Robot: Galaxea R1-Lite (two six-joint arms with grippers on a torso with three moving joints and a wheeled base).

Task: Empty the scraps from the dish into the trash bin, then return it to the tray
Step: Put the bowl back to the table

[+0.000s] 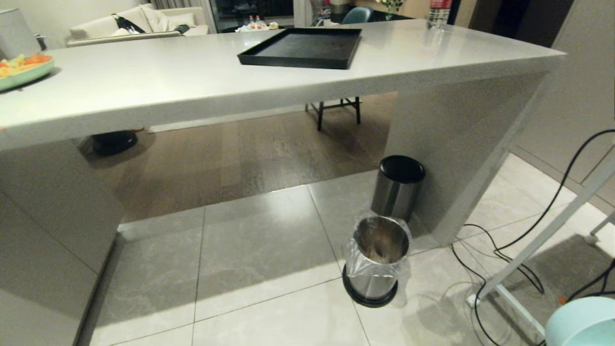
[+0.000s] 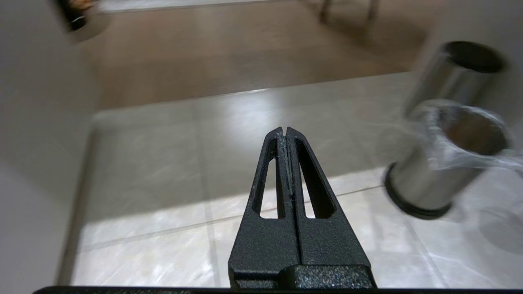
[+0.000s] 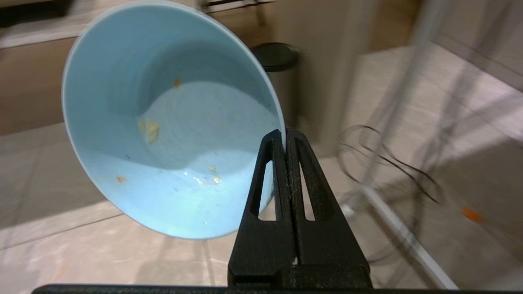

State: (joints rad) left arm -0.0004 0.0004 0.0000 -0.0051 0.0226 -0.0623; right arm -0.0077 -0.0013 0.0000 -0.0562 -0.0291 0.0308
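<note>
My right gripper [image 3: 284,131] is shut on the rim of the light-blue dish [image 3: 171,122], which is tipped with its opening toward the wrist camera. Only small yellow and orange crumbs [image 3: 151,130] cling inside it. In the head view the dish [image 1: 584,323] shows at the lower right corner, low above the floor. The trash bin [image 1: 377,257], shiny steel with a clear bag liner, stands on the floor tiles to the dish's left. The black tray [image 1: 302,48] lies on the white counter, with nothing on it. My left gripper [image 2: 284,130] is shut on nothing, over the tiles left of the bin [image 2: 445,159].
A second steel bin with a black lid [image 1: 398,187] stands just behind the lined one, against the counter's leg [image 1: 456,144]. Black cables [image 1: 504,245] and a white stand leg [image 1: 543,235] cross the floor at the right. A green plate of food [image 1: 21,69] sits at the counter's left end.
</note>
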